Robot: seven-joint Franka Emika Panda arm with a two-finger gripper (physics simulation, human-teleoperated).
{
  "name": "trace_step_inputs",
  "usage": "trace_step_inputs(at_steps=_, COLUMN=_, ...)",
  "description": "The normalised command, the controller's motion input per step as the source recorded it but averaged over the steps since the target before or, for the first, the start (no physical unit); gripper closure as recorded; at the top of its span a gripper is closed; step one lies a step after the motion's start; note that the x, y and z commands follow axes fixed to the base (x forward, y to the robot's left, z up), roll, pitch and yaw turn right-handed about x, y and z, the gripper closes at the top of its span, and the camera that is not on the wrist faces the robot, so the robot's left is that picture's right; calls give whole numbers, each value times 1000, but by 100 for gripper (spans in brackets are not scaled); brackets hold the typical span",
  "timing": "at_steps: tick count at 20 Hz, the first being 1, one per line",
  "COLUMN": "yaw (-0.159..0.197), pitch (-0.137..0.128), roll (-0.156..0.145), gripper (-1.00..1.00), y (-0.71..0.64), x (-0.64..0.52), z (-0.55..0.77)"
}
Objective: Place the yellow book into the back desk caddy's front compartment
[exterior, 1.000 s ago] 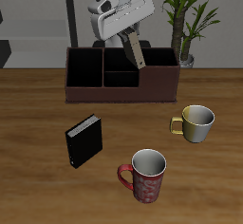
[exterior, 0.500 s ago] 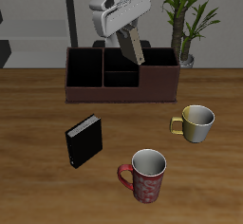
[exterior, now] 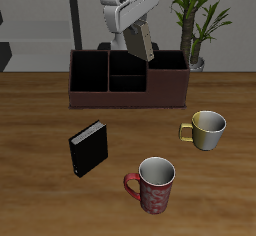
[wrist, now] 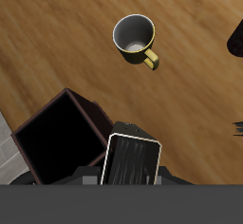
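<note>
My gripper (exterior: 132,36) hangs above the back desk caddy (exterior: 128,98), shut on the yellow book (exterior: 139,42). The book is a thin tan slab, held tilted, its lower end just in front of the caddy's back rim, above the cells. In the wrist view the book's pale edge (wrist: 131,160) fills the space between the jaws, beside one large end cell (wrist: 60,139). The front compartment (exterior: 127,83), the nearer of the two small middle cells, is dark and holds nothing I can see.
A thick black book (exterior: 88,148) stands on the wood nearer the front. A red patterned mug (exterior: 155,185) sits near the front edge. A pale mug with a yellow handle (exterior: 208,129) (wrist: 136,36) stands beside the caddy's end. A potted plant (exterior: 196,20) rises behind the caddy.
The gripper has risen with the yellow book, lifting it higher above the caddy and slightly toward the back. Nothing else has moved.
</note>
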Motion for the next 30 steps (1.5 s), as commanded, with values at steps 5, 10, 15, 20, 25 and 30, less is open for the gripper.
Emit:
trace_step_inputs(at_steps=5, yaw=95, pitch=9, roll=-18, gripper=100, y=167, x=-173, z=68)
trace_step_inputs(at_steps=10, yaw=151, pitch=33, roll=-43, gripper=100, y=159, x=-65, z=-123)
trace_step_inputs(at_steps=15, yaw=142, pitch=33, roll=-17, gripper=100, y=129, x=-138, z=-181)
trace_step_inputs(at_steps=20, yaw=96, pitch=36, roll=-27, gripper=100, y=-8, x=-141, z=-108)
trace_step_inputs(at_steps=25, yaw=55, pitch=5, roll=-32, gripper=100, y=-102, x=-144, z=29)
trace_step_inputs(at_steps=30, yaw=106, pitch=4, roll=-70, gripper=100, y=-183, x=-152, z=66)
